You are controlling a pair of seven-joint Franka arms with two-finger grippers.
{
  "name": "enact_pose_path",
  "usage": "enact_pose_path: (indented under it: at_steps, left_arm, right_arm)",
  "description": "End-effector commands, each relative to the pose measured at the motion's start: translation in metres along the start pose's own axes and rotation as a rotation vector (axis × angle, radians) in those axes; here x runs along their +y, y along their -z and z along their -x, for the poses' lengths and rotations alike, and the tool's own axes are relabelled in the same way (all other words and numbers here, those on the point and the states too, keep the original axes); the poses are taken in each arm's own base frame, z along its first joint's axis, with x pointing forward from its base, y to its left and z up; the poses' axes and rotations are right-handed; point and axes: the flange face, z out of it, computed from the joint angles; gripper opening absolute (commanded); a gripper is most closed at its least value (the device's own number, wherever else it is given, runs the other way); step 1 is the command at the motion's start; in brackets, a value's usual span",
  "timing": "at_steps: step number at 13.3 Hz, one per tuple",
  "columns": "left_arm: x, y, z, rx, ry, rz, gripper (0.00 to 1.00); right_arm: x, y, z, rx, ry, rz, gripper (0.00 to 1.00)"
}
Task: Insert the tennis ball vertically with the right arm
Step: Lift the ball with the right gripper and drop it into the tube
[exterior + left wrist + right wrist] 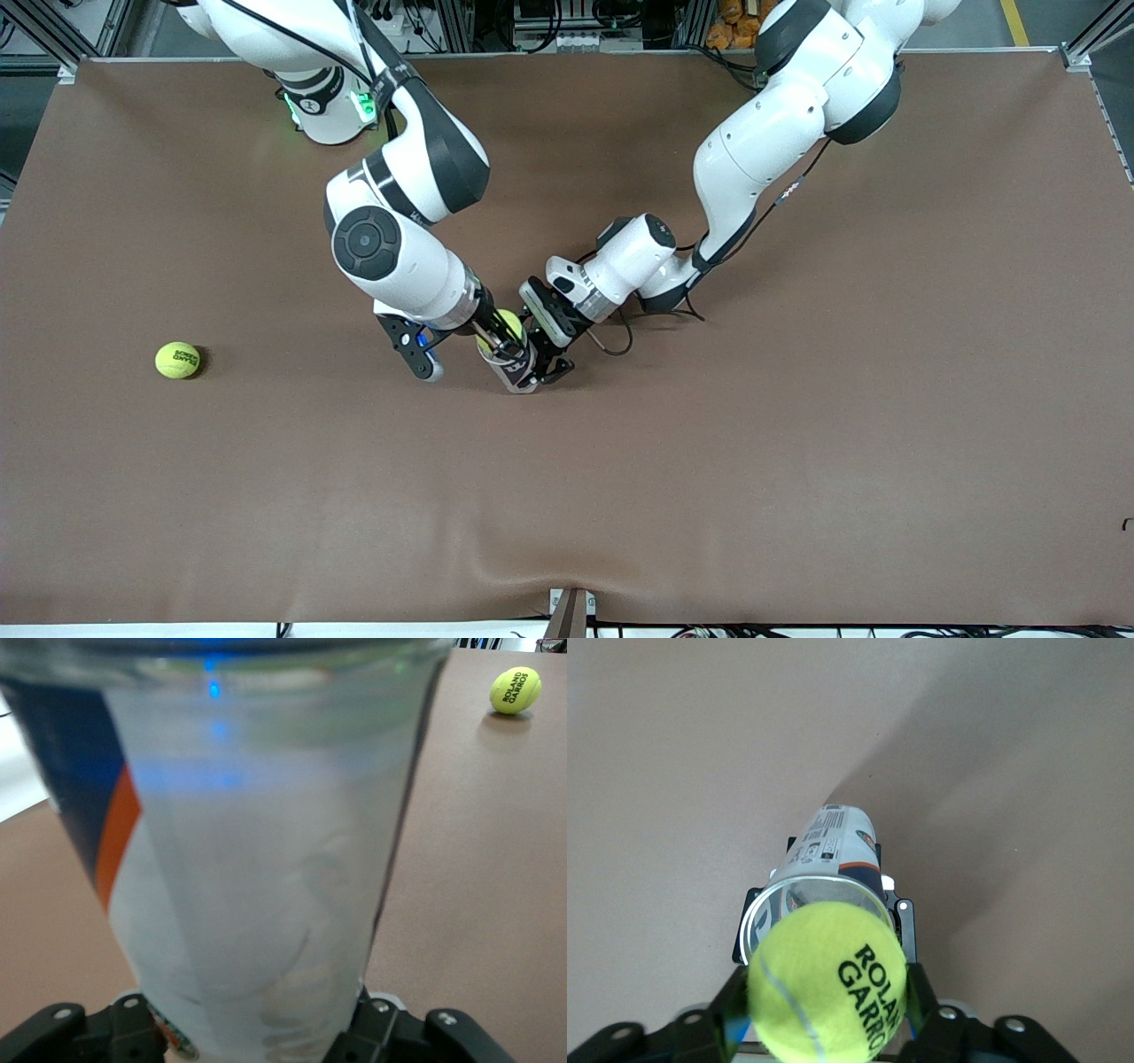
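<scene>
Hovering over the mouth of the clear can (pixel 824 877), my right end effector (pixel 826 1010) has a yellow tennis ball (pixel 827 981) between its fingers (pixel 732 1005), which sit at the ball's sides; whether they grip it or have let go I cannot tell. The ball sits right at the can's open rim. My left end effector (pixel 540 368) is clamped on the can's lower part, keeping it upright on the brown counter (pixel 797 443). A second tennis ball (pixel 177 360) lies on the counter, well apart from the can, toward the right arm's end.
</scene>
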Motion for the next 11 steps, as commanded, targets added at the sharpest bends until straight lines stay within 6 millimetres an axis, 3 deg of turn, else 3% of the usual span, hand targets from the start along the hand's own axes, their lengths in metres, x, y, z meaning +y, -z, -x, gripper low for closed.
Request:
enact_pose_path:
  at_steps: [1,3,5,7,9,11]
  left_arm:
    - [0.003,-0.003,0.002,0.001,0.004,-0.001,0.69]
    - [0.003,-0.003,0.002,0.001,0.006,-0.002,0.69]
    - [0.003,-0.003,0.002,0.001,0.006,-0.002,0.69]
    - [0.003,-0.003,0.002,0.001,0.006,-0.002,0.69]
    - [0.003,-0.003,0.002,0.001,0.006,-0.002,0.69]
    - [0.003,-0.003,0.002,0.002,0.006,-0.003,0.69]
  right_arm:
    - [-0.012,0.0,0.017,0.005,0.017,-0.032,1.0]
    - [-0.014,0.018,0.012,-0.004,0.01,-0.042,1.0]
    - [-0.012,0.051,0.0,-0.018,0.01,-0.001,1.0]
    - [-0.001,0.082,-0.03,-0.041,0.046,0.058,1.0]
    - [0.018,0.099,-0.063,-0.056,0.192,0.109,1.0]
    - [0.044,0.108,-0.123,-0.074,0.271,0.157,1.0]
